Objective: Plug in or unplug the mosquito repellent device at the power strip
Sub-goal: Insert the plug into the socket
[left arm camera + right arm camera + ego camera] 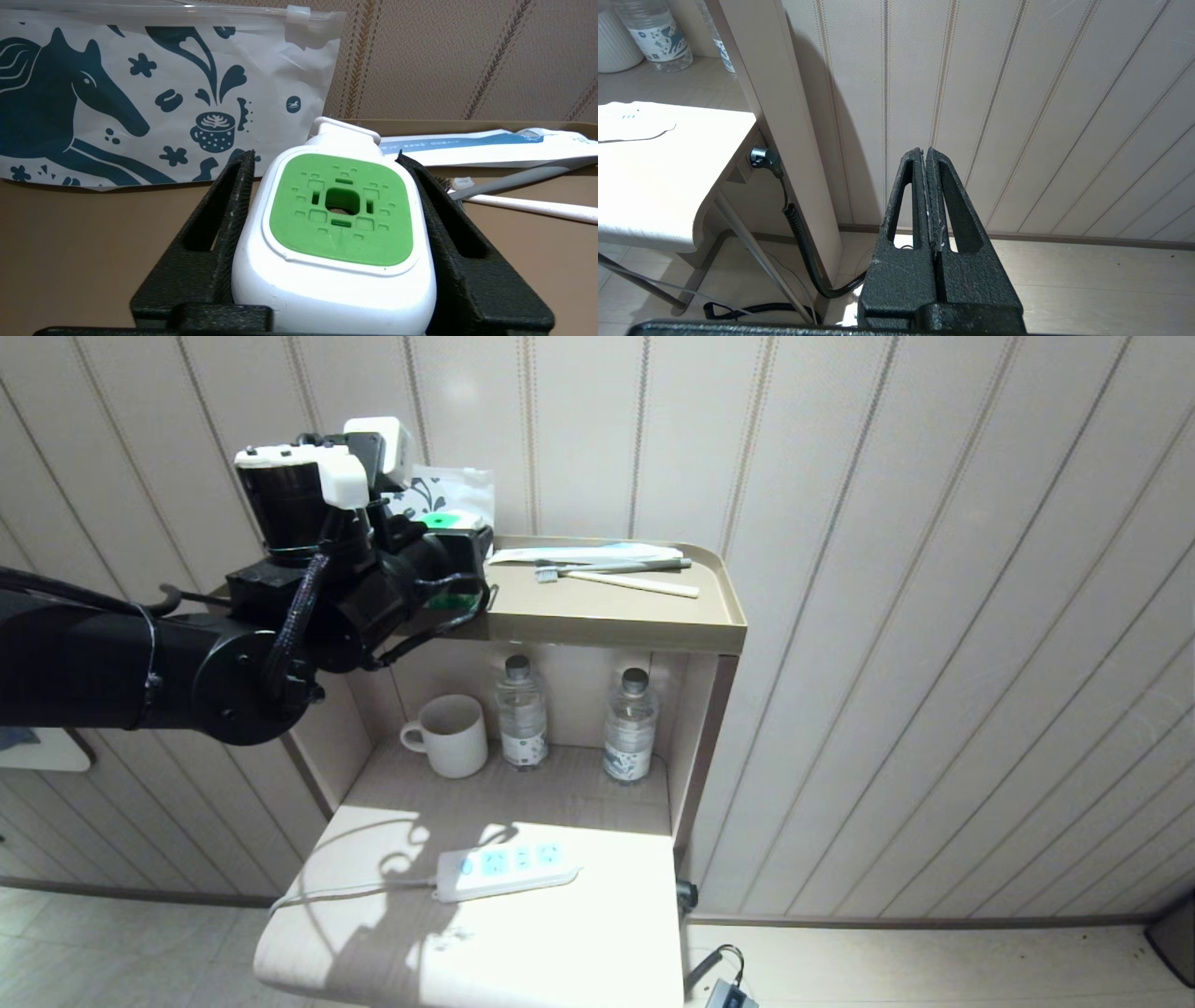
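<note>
The mosquito repellent device [341,219], white with a bright green top, stands on the upper shelf [644,633]. My left gripper [327,157] reaches in level and is shut on it, one black finger [233,205] pressed against each side of the white body. In the head view the left gripper [462,560] sits at the shelf's left end, and only a bit of the device's green [448,521] shows past it. The power strip [504,870] lies on the lower table, its sockets bare, cord trailing left. My right gripper [924,151] is shut and holds nothing, parked low beside the wall.
A printed zip bag [140,93] leans on the wall just behind the device. Toothbrushes [616,574] and a tube [579,553] lie to its right on the shelf. Below stand a mug [451,735] and two water bottles [521,714] [630,728].
</note>
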### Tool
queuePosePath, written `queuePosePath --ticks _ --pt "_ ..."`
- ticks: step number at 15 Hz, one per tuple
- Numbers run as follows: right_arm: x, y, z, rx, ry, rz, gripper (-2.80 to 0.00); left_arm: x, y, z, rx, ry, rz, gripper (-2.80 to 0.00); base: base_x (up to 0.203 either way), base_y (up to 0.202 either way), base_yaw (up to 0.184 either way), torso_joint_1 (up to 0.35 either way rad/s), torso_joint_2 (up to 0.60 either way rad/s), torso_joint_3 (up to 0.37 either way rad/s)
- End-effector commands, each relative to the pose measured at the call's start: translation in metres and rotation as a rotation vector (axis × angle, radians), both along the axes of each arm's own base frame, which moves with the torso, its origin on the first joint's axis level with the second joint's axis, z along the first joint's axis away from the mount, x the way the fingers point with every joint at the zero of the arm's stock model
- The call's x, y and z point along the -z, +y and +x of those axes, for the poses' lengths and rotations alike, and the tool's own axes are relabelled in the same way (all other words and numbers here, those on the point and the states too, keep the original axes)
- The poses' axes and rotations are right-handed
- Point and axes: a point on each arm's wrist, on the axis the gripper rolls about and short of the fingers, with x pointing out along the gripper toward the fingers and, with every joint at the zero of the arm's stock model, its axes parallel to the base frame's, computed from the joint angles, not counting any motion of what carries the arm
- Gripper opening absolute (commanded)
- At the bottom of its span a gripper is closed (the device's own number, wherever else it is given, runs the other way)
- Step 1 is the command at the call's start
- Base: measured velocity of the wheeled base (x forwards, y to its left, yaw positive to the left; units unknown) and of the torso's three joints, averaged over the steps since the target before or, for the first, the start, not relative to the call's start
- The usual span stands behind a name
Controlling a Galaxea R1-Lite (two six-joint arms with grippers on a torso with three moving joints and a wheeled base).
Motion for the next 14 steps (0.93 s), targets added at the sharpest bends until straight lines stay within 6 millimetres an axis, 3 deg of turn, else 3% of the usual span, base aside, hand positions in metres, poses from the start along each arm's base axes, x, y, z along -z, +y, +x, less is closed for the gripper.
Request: queuePosePath --ticks 1,8,14 --pt "0.0 0.0 0.0 0.0 0.001 0.0 -2.8 0.0 0.0 0.0 -0.001 0.0 -0.002 -2.8 0.0 0.0 0.0 0.0 0.0 0.0" --pt "0.0 0.0 0.0 0.0 -0.001 0.0 -2.8 -0.01 0.002 -0.007 0.0 -0.024 -0.006 -2.8 0.0 0.0 0.0 0.0 0.0 0.0" --pt "0.0 0.0 0.0 -0.001 -0.001 0.0 -2.8 -0.077 0.035 -0.064 -0.088 -0.175 -0.102 -2.8 0.0 0.0 0.0 0.0 0.0 0.0"
